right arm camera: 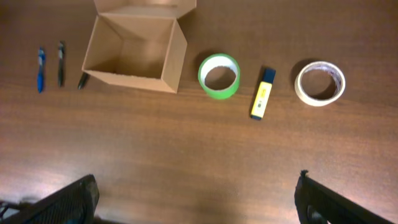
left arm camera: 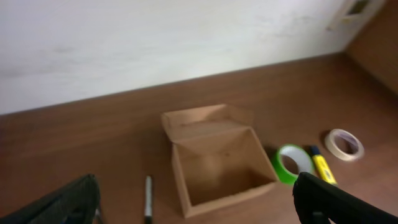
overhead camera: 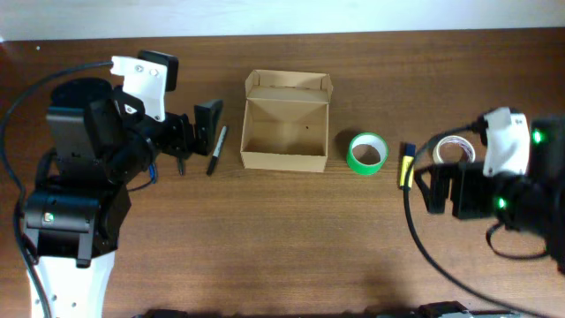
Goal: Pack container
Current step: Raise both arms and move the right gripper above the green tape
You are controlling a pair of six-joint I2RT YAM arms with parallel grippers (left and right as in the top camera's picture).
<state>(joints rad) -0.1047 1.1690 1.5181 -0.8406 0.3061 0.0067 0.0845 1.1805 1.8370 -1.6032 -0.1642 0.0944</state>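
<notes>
The container (overhead camera: 284,161) is a tan cardboard box in mid-table, lid flap folded back, nothing inside; it also shows in the left wrist view (left arm camera: 230,198) and the right wrist view (right arm camera: 175,59). A black pen (overhead camera: 216,150) (left arm camera: 148,196) lies just left of it. To its right lie a green tape roll (overhead camera: 354,155) (right arm camera: 219,93), a yellow highlighter (overhead camera: 406,166) (right arm camera: 262,94) and a white tape roll (overhead camera: 452,148) (right arm camera: 300,87). My left gripper (overhead camera: 196,131) (left arm camera: 196,180) hangs open left of the box. My right gripper (overhead camera: 446,190) (right arm camera: 198,177) is open over bare table, near the white roll.
A blue pen (right arm camera: 40,68) and a black pen (right arm camera: 61,62) lie side by side left of the box in the right wrist view. A white wall (left arm camera: 155,43) runs behind the table's far edge. Cables trail from both arms.
</notes>
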